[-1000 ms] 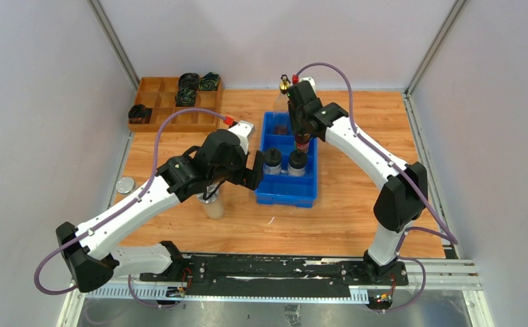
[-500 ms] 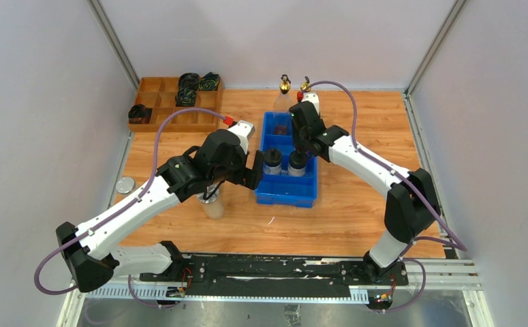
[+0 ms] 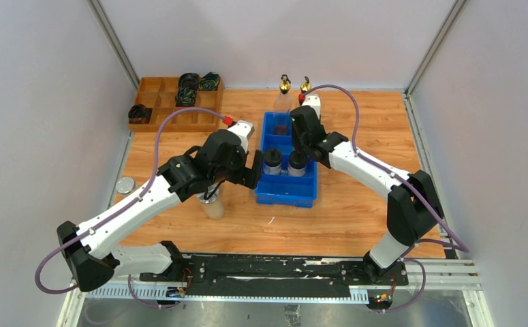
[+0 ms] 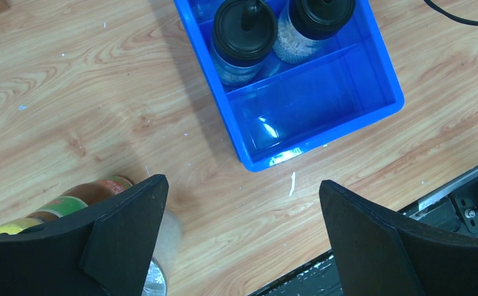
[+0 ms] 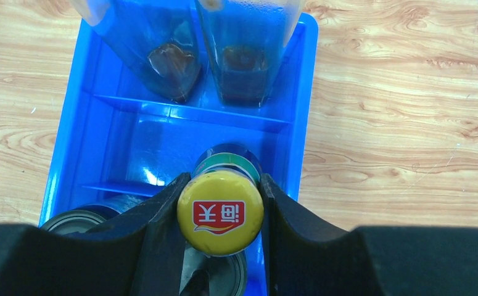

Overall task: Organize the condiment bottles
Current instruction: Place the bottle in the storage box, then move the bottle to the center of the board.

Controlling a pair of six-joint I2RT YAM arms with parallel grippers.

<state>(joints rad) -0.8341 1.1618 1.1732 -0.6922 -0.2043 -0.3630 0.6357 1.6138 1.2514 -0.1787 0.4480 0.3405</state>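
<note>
My right gripper (image 3: 302,143) (image 5: 222,185) is shut on the yellow cap of a dark bottle (image 5: 220,213) and holds it upright in the middle compartment of the blue bin (image 3: 285,194). Two tall clear gold-spouted bottles (image 3: 285,86) (image 5: 169,58) stand in the bin's far compartment. Two black-capped jars (image 3: 272,162) (image 4: 244,37) stand in a nearer compartment. My left gripper (image 3: 253,172) (image 4: 242,237) is open and empty, just left of the bin. A second labelled bottle (image 4: 82,198) and a shaker (image 3: 212,204) sit beside its left finger. Another silver-lidded shaker (image 3: 124,184) stands far left.
A wooden divided tray (image 3: 165,116) with black cable coils (image 3: 188,86) sits at the back left. The bin's nearest compartment (image 4: 313,108) holds nothing. The black rail (image 3: 268,267) runs along the table's near edge.
My right gripper has lowered the yellow-capped bottle into the bin's middle compartment, uncovering the second tall bottle behind it. The left arm has not moved.
</note>
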